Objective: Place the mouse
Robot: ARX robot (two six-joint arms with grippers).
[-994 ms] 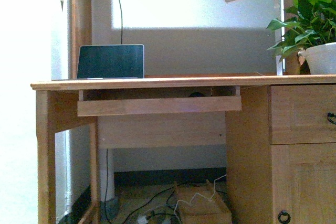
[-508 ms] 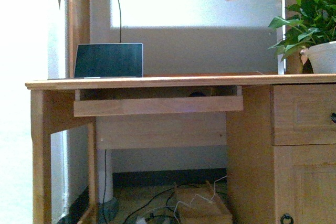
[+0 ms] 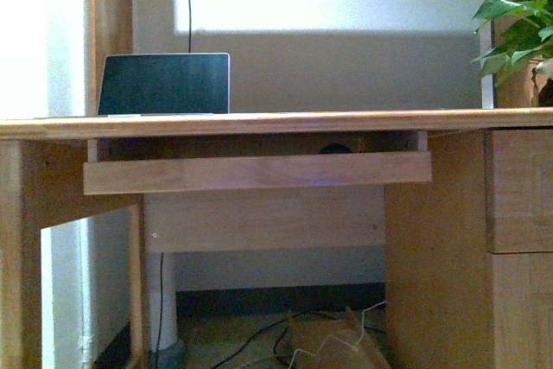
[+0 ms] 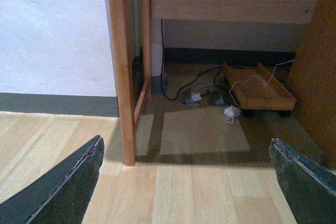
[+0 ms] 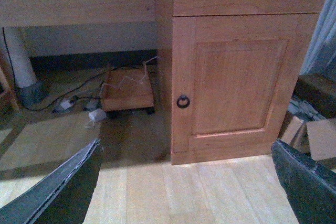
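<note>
- The laptop stands on the desk top, above the left end of the pull-out tray. I would leave it alone, as it is not part of this job.
- The mouse appears to be the dark domed sliver just behind the tray's front rail, right of the tray's middle and close under the desk top. Most of it is hidden.
- Judged from this, the step is moving up to the desk, with both grippers still well short of it. The slot above the tray is shallow, so the reach should go in level, over the rail and under the desk top, with the fingers already opened.
- The right arm looks the better choice, since the mouse sits toward the tray's right end.
- The left gripper is spread wide and holds nothing. It hangs lower than the tray, by the desk leg, touching nothing.
- The right gripper is equally wide and empty. It is also lower than the tray, facing the cupboard door, so it must rise first.
</note>
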